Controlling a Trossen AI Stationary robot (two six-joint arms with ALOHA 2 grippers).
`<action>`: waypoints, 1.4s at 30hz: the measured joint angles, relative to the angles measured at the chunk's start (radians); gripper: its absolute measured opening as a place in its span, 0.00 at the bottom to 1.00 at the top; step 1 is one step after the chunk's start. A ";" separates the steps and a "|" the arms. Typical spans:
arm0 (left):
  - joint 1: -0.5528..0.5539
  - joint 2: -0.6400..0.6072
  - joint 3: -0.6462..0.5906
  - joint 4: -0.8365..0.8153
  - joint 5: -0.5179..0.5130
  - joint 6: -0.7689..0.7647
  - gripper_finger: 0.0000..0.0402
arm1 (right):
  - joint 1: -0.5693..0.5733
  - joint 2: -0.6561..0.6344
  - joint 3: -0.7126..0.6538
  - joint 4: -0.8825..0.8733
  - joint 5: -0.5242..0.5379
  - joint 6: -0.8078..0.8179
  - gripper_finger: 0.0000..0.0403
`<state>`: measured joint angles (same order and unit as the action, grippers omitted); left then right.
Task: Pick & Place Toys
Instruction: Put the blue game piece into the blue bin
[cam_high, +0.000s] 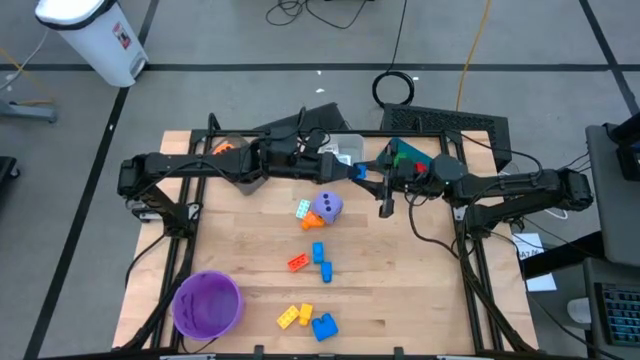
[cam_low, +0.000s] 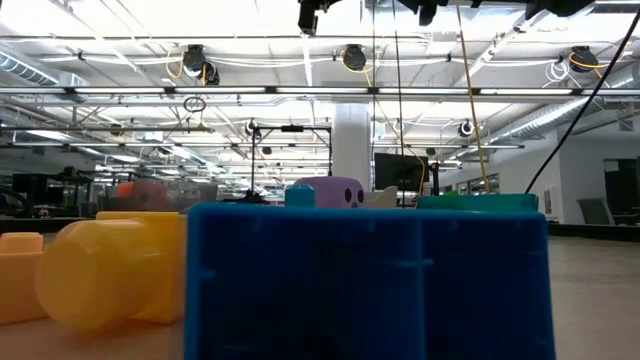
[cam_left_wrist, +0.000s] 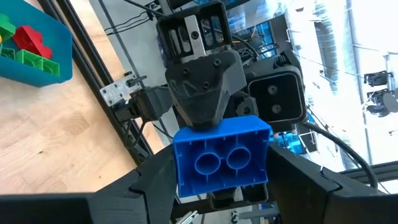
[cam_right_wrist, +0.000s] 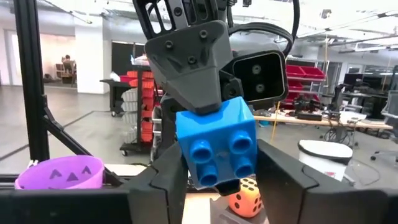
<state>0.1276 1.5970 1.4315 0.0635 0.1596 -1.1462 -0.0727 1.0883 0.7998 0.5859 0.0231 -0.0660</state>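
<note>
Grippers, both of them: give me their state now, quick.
Left gripper: shut on the blue brick.
Right gripper: closing around the same blue brick, mid-handover above the table's far side.

Even overhead lighting, bright ceiling lamps (cam_low: 352, 56) glaring in the low view, nearest blue brick (cam_low: 368, 282) and yellow brick (cam_low: 110, 270) blurred.

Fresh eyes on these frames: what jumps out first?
The two grippers meet in mid-air over the table's far middle, a blue brick between them: the left gripper holds it and the right gripper has its fingers at its sides, a handover. Below on the table, the purple die sits among scattered bricks, with the purple bowl at the near left corner.
</note>
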 joint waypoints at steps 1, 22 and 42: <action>-0.001 0.000 0.000 0.001 0.000 0.002 0.57 | 0.000 -0.001 0.000 -0.001 -0.001 -0.006 0.36; 0.080 0.000 0.000 0.069 0.024 0.107 0.82 | -0.121 -0.216 0.000 -0.435 0.110 0.051 0.35; 0.064 0.000 0.000 0.068 0.009 0.137 0.82 | -0.596 -0.216 -0.200 -1.060 0.132 0.264 0.35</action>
<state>0.1914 1.5970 1.4315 0.1311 0.1688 -1.0090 -0.6688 0.8726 0.5994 -0.4740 0.1555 0.1978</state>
